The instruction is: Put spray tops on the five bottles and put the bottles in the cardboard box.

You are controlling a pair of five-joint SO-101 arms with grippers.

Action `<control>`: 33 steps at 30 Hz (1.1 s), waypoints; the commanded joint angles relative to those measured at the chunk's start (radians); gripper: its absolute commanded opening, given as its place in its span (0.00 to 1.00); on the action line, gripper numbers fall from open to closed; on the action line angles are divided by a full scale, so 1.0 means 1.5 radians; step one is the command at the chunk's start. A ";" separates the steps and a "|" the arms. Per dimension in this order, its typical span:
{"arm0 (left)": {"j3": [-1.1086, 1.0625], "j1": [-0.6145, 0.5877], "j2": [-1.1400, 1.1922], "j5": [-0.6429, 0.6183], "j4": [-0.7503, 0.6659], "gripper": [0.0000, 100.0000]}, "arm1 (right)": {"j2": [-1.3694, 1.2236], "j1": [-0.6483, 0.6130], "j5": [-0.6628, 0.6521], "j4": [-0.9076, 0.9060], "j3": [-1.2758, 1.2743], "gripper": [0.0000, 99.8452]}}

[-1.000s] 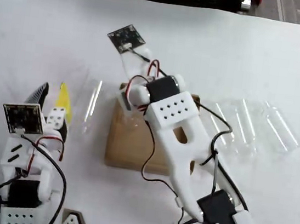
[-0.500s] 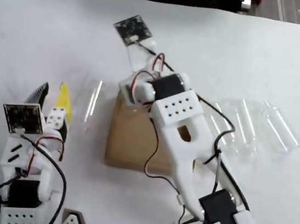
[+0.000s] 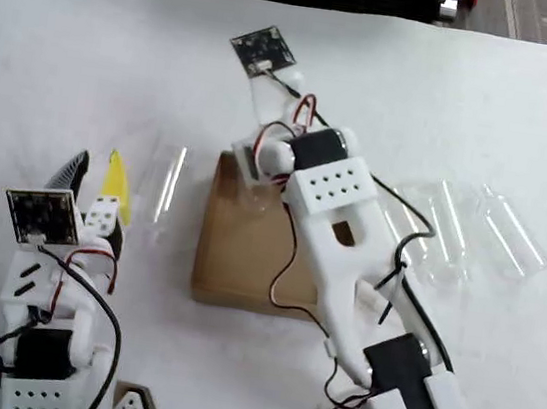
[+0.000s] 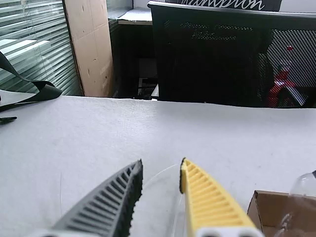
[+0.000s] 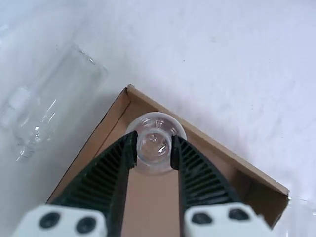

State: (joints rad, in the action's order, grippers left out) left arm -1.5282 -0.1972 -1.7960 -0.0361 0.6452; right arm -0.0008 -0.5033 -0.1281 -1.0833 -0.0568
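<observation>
My right gripper (image 5: 154,143) is shut on a clear bottle (image 5: 154,142), seen end-on and held just inside a corner of the cardboard box (image 5: 224,153). From above, the right arm reaches over the box (image 3: 236,260) to its far edge, covering the gripper. My left gripper (image 3: 98,157) rests open on the table left of the box, its grey and yellow fingers apart (image 4: 161,168). A clear bottle (image 3: 165,185) lies on its side between that gripper and the box. Several more clear bottles (image 3: 461,234) lie right of the box.
The white table (image 3: 419,93) runs wide behind the box. The lying bottle (image 5: 44,108) rests close to the box's outer wall. A dark chair (image 4: 222,54) stands past the table's far edge. The box corner (image 4: 276,210) is close to the left gripper.
The right arm has shifted slightly away and to the right with the bottle, still at the box's left far corner. The left arm has not moved.
</observation>
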 commanded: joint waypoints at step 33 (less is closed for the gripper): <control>0.018 -0.006 -0.004 -0.008 0.001 0.13 | 0.049 -0.032 0.006 0.005 -0.004 0.02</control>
State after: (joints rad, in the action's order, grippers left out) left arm -1.5282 -0.1972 -1.7960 -0.0361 0.6467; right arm 0.0192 -0.5309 -0.1281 -1.0863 -0.0644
